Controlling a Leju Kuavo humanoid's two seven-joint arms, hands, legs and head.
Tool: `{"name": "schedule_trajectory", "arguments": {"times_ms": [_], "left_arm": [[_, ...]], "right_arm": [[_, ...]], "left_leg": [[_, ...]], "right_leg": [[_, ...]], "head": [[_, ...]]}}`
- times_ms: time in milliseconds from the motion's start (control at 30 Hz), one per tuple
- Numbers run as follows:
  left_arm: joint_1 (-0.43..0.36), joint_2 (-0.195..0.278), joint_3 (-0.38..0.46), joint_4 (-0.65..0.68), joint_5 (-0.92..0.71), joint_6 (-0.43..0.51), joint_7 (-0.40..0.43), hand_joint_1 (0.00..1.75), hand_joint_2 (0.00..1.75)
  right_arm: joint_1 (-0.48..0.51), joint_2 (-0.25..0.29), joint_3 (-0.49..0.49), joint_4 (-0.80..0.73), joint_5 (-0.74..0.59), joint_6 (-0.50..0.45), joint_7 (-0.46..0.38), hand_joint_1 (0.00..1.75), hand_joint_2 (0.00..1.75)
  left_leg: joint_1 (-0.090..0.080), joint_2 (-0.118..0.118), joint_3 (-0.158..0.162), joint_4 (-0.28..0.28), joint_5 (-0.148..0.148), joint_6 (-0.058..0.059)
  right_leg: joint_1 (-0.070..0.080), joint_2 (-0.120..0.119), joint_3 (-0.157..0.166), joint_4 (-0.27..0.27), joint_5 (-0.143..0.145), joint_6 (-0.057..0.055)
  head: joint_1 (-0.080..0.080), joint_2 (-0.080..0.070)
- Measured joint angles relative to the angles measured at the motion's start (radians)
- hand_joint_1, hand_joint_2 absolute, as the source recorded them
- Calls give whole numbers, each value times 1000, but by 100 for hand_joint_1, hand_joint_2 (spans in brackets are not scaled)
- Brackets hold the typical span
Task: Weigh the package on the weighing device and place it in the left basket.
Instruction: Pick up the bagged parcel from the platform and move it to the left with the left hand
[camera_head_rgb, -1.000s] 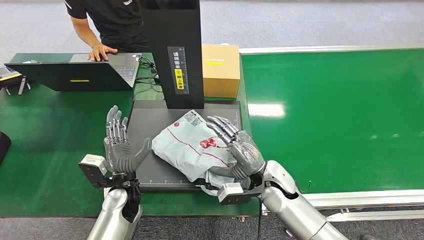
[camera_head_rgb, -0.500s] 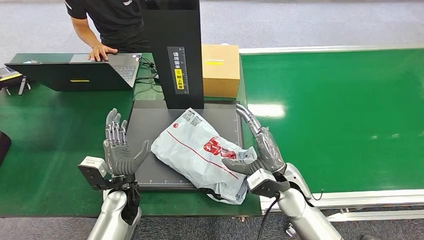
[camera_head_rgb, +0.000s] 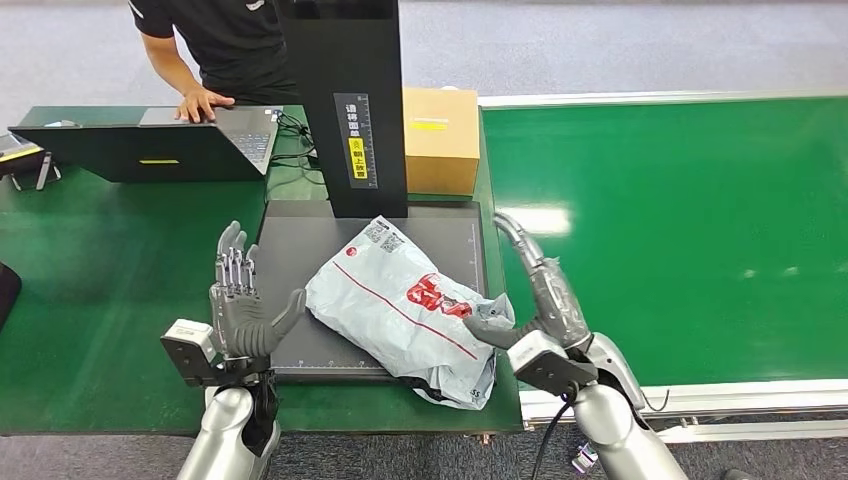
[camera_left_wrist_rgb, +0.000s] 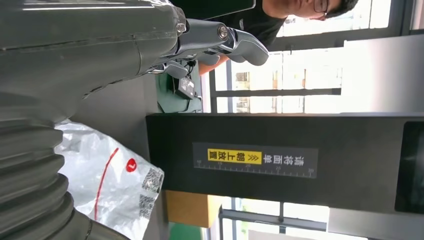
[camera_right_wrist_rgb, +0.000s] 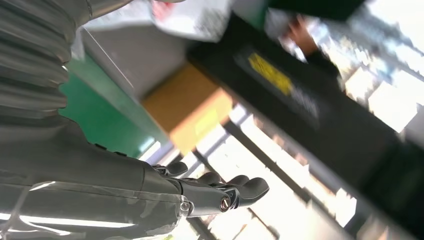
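Weighing looks under way: the grey mailer package (camera_head_rgb: 405, 308) lies on the black weighing device (camera_head_rgb: 300, 262), its near end overhanging, flanked by the empty, spread left hand (camera_head_rgb: 240, 300) and right hand (camera_head_rgb: 535, 300); lifting and basketing remain.

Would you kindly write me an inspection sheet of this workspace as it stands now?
Surface: green table, partly bare.
Job's things: grey package lies on the black weighing platform, its near end overhanging the front edge; no basket seen.
Clutter: cardboard box, laptop.
Hands: left robot hand open, beside the package; right robot hand open, thumb touching the package.
Cables: black cables beside the laptop.
Surroundings: green conveyor belt; person at the laptop.
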Motion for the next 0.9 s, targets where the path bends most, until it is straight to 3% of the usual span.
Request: {"name": "schedule_trajectory", "arguments": {"times_ms": [367,500,633,900], "left_arm": [[14,0,3,-12,-17,-11,0,0,175],[18,0,3,-16,-40,-25,0,0,175],[27,0,-2,-19,-81,-41,2,0,175],[30,-1,-23,-19,-169,-64,23,0,175]], "right_arm": [[58,38,-88,-95,-57,-26,-8,0,175],[88,57,-139,-128,-153,-53,-38,0,175],[134,86,-225,-171,-283,-18,-53,0,175],[170,139,-318,-128,-237,123,158,0,175]], "left_leg": [[0,0,0,0,0,0],[0,0,0,0,0,0],[0,0,0,0,0,0],[0,0,0,0,0,0]], "right_leg": [[0,0,0,0,1,0],[0,0,0,0,0,0],[0,0,0,0,0,0],[0,0,0,0,0,0]], "head": [[0,0],[0,0],[0,0],[0,0]]}}
